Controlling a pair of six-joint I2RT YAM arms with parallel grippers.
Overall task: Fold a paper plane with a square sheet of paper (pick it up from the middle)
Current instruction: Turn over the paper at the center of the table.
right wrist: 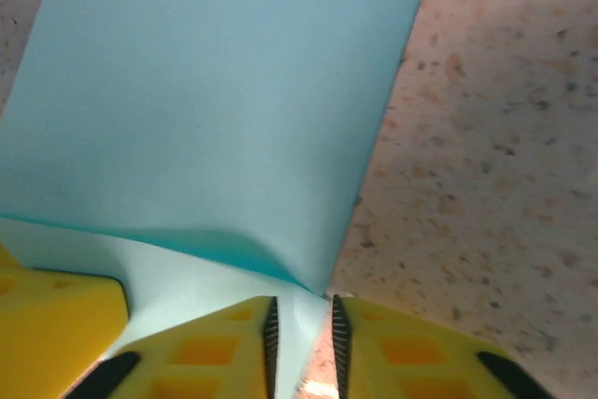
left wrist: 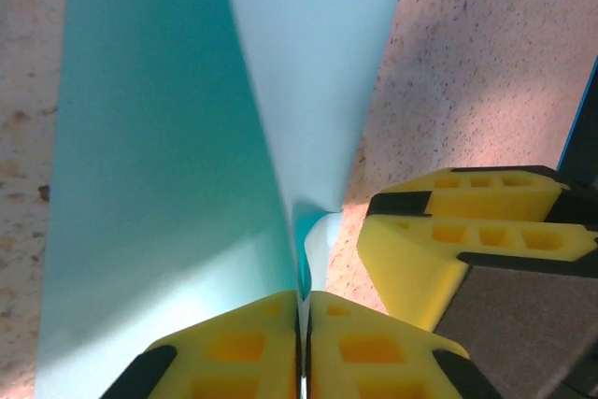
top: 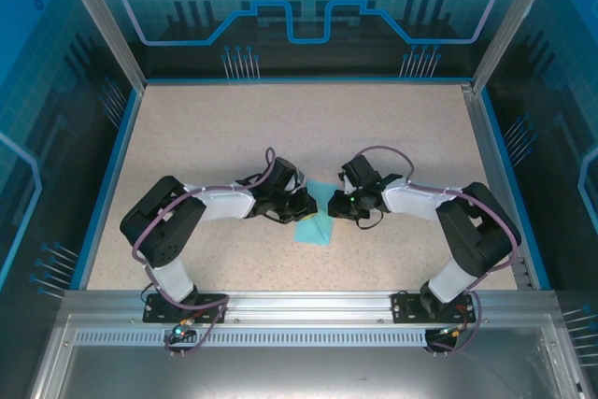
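Pinching a raised ridge of the square sheet of paper (left wrist: pixel 149 165), your left gripper (left wrist: pixel 301 310) is clamped on it; the sheet spreads ahead. Your right gripper (right wrist: pixel 302 315) has jaws slightly apart around its edge. Thin, light, floppy, likely tears: grip near the ridge.

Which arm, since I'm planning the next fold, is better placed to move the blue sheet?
Left, probably. The left gripper is shut on a raised fold of the square sheet of paper, while the right gripper has its jaws slightly apart around the paper, so its hold looks loose.
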